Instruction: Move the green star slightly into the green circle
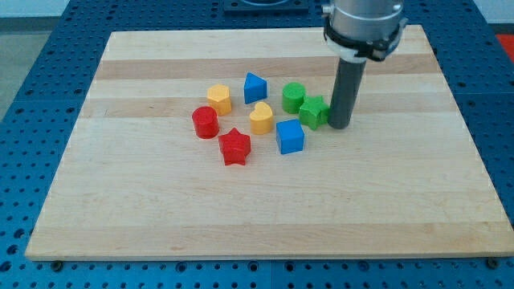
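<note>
my tip [339, 125], a bare rod with no hand, touches the green star [314, 111] beside the green circle [293, 97].

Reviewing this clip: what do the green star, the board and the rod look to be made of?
Green star: probably plastic, matte, going by its uniform saturated colour and crisp moulded edges. Board: wood, likely glued strips, showing grain and pale and darker bands, satin finish. Rod: dark, smooth, maybe metal or plastic; unclear. My tip sits just at the star's right.
</note>
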`<state>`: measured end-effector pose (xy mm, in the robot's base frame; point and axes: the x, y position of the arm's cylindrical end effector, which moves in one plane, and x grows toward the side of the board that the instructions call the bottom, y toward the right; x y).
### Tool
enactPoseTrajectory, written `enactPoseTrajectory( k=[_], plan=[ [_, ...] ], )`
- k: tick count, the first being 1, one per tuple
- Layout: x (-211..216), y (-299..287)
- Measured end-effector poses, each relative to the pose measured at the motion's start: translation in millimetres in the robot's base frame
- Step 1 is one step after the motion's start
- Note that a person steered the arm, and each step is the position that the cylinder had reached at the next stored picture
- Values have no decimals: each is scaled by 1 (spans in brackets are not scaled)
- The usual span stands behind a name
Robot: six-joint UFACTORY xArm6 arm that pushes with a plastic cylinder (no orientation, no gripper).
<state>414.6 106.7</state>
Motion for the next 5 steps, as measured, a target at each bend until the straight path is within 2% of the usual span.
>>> enactPoseTrajectory(
  k=[2,5],
  plan=[
    [-48,0],
    [-54,-42]
  ],
)
